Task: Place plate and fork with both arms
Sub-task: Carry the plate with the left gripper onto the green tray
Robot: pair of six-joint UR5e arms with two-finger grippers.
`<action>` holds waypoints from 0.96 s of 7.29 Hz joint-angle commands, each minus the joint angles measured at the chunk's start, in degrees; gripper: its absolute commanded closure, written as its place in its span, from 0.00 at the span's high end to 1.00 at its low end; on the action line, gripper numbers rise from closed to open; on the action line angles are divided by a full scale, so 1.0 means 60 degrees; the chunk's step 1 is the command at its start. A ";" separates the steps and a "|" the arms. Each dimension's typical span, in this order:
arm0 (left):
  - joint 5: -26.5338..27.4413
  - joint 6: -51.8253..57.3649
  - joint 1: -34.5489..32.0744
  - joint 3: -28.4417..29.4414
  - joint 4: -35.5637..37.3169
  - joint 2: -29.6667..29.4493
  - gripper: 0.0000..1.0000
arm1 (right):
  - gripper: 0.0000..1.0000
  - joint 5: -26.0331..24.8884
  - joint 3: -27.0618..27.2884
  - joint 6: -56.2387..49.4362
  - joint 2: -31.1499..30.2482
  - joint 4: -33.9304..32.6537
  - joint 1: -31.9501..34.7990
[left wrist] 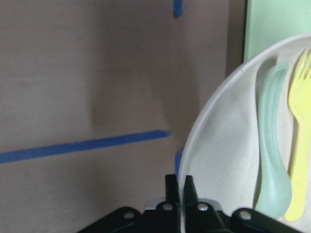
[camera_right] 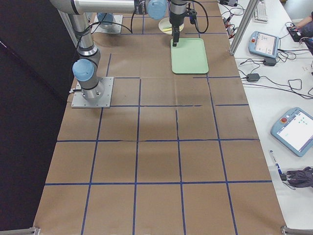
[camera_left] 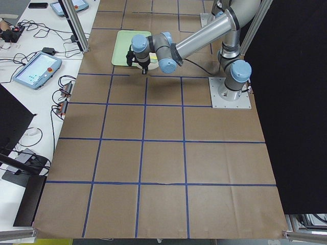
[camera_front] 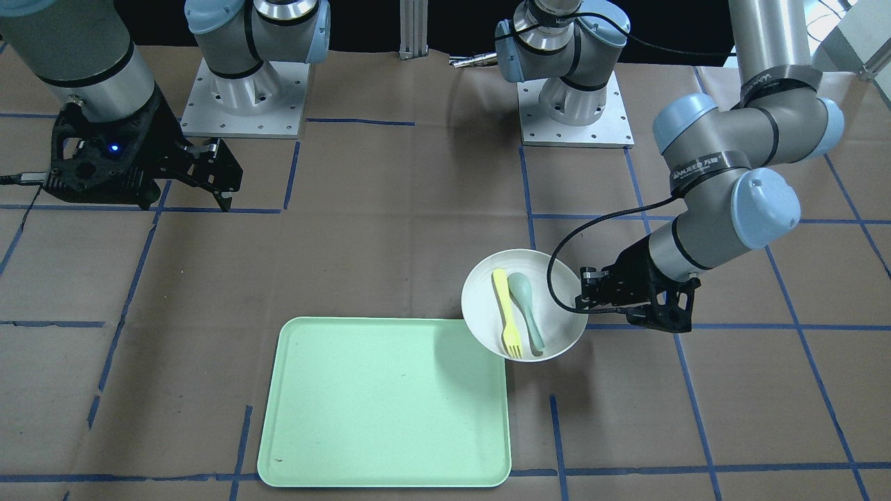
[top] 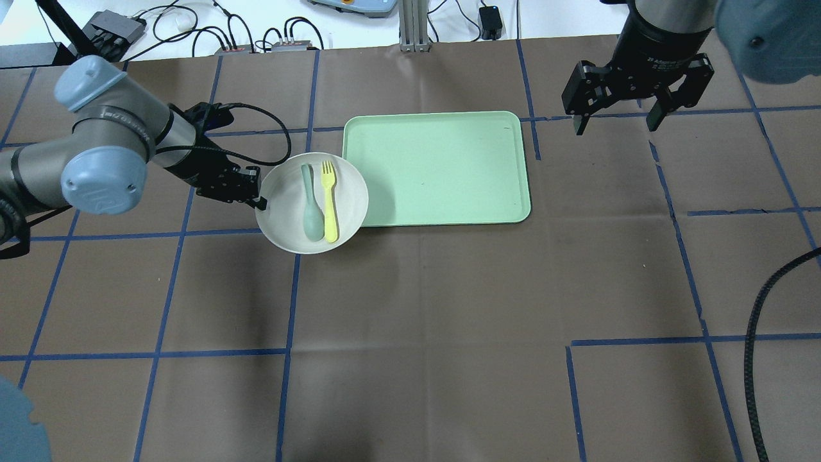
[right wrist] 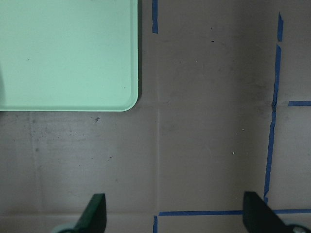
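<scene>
The off-white plate holds the pale-yellow fork and a grey-green spoon side by side. My left gripper is shut on the plate's rim on the side away from the tray. The plate's far edge overlaps the corner of the light-green tray and casts a shadow on it. The overhead view shows the same: plate, fork, left gripper. The left wrist view shows the fingers pinching the rim. My right gripper is open and empty, over bare table beyond the tray's other end.
The tray is empty. Its corner shows in the right wrist view, with the open right gripper over brown paper marked with blue tape lines. The arm bases stand at the table's robot side.
</scene>
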 commanded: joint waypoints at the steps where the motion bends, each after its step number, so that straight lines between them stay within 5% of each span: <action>1: -0.0252 -0.1330 -0.1268 0.1841 0.0110 -0.1660 0.00 | 1.00 0.0000 0.0011 0.0000 -0.0004 0.0000 0.0006; 3: -0.0238 -0.1688 -0.2077 0.3498 0.0010 -0.3040 0.00 | 1.00 0.0000 0.0011 0.0000 -0.0004 0.0000 0.0006; 7: -0.0398 -0.2435 -0.2520 0.3958 0.0126 -0.3646 0.01 | 1.00 0.0000 0.0011 0.0000 -0.0004 0.0000 -0.0009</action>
